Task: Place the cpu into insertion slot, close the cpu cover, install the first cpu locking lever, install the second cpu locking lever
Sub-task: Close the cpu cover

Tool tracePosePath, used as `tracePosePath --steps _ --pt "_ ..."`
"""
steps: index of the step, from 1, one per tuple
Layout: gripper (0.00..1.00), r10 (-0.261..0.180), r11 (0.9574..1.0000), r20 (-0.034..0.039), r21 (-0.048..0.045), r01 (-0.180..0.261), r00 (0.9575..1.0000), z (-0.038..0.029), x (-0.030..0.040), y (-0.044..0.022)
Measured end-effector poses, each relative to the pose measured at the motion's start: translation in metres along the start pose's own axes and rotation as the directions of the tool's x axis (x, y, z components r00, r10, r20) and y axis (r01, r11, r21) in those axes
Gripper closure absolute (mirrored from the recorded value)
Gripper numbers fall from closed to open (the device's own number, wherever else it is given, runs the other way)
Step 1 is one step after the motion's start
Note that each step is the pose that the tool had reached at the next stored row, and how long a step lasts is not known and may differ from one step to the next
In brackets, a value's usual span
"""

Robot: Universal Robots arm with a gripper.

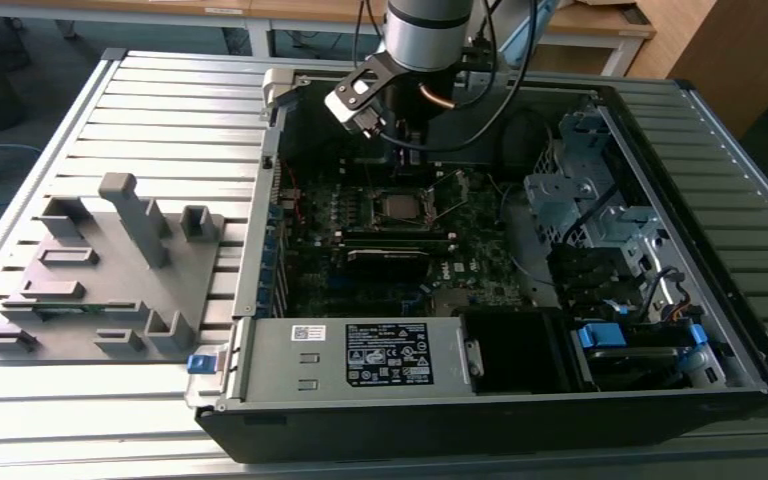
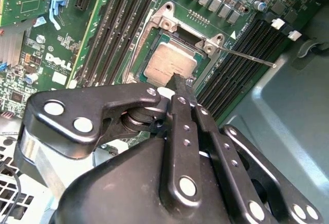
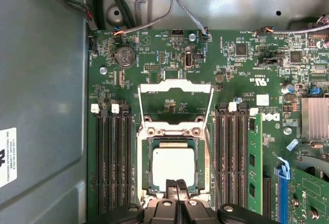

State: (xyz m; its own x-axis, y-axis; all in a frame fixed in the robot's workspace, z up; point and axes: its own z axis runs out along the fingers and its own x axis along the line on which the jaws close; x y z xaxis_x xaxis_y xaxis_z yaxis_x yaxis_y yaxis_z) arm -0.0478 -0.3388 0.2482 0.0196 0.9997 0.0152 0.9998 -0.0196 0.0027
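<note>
Grey moulded plastic fixture [image 1: 104, 270] sits at the exterior view's left on the ribbed metal table [image 1: 171, 90]. Next comes the open black computer case [image 1: 491, 440] with its green motherboard [image 1: 357, 290], and at the exterior view's right stand the silver drive cages [image 1: 578, 190].

Mid-board, the small square silver-topped cpu [image 3: 174, 168] already lies flat inside the dark, metal-rimmed insertion slot [image 3: 148, 168]. The thin silver frame-plate cpu cover [image 3: 176, 85] stands swung open beyond the slot, so nothing yet holds the chip down. A thin wire locking lever [image 2: 252, 58] juts free past the socket corner.

The likeliest trouble is a sideways nudge. With the chip unclamped, a finger brushing its edge could shift or tilt it in the socket and strain the contacts beneath. The loose lever could also snag on the arm, and the cover could come down crooked if it is pushed off-centre.

The black two-finger gripper [image 3: 177, 184] has its fingertips pressed together with nothing between them. It hangs over the slot, its tip above the chip itself. Whether it touches the metal I cannot tell.
</note>
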Motion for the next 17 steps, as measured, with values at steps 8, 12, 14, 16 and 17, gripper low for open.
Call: tracePosePath --steps 8,12,14,16,17 --pt "0.9 0.0 1.0 0.0 0.0007 0.0 1.0 -0.0033 0.0001 0.0" --pt "0.9 0.0 1.0 -0.0001 0.0007 0.0 1.0 -0.0042 0.0001 0.0" --pt "0.9 0.0 1.0 0.0 0.0007 0.0 1.0 -0.0044 0.0001 0.0" --pt "0.9 0.0 1.0 0.0 0.0008 0.0 1.0 -0.0044 0.0 0.0005" --pt "0.9 0.0 1.0 0.0001 0.0008 0.0 1.0 -0.0045 0.0 0.0008"
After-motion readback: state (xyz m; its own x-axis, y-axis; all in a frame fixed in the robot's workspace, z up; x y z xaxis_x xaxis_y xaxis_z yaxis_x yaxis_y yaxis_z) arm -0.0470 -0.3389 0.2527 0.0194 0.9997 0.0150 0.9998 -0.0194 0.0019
